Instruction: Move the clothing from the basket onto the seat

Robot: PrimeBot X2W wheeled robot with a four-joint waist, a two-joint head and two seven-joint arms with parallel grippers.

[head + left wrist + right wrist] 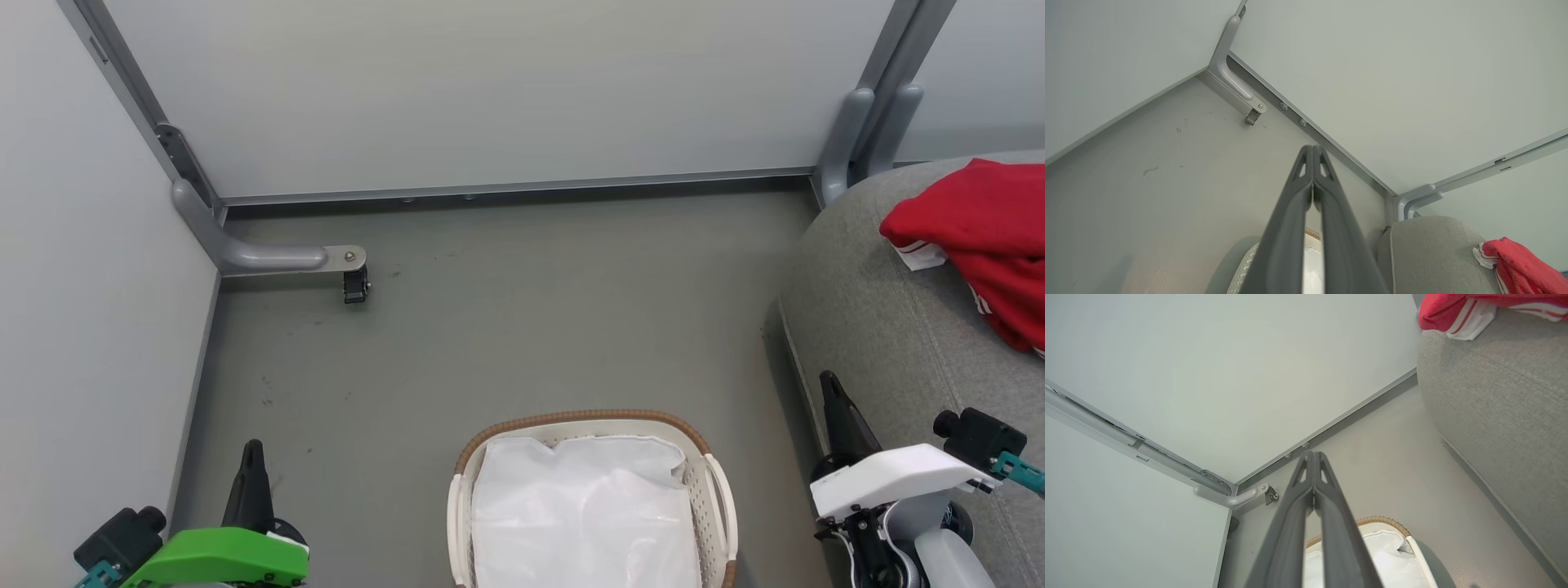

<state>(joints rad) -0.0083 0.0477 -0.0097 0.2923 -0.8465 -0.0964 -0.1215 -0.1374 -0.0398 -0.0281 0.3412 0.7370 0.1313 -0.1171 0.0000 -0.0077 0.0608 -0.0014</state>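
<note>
I find the clothing [984,245] lying on the seat [882,343]: a bright red heap with white stripes and white trim, at the right edge of the head view and running out of frame there. The seat is a large grey woven cushion with a rounded edge and a stitched seam, standing on the grey floor [531,310]. The basket [588,418] sits on that floor at the bottom middle of the head view, left of the seat with a strip of floor between them. Inside its brown woven rim I see the crumpled white liner [584,514] (the frame cuts off the basket's near end).

My left gripper [253,447] is at the lower left under its green housing, well left of the basket, dark fingers pointing up the view. Through the left wrist camera, its two fingers are pressed together at the tips, aimed toward the far corner.

My right gripper [829,380] is at the lower right under its white housing, between basket and seat, its tip in front of the cushion's edge; whether it touches the fabric I cannot tell. Through the right wrist camera, its fingers are likewise pressed together.

Beyond all this stand pale grey panels [490,90] in metal frames, and a grey foot [269,260] with a small caster [355,286] juts from the left corner.
</note>
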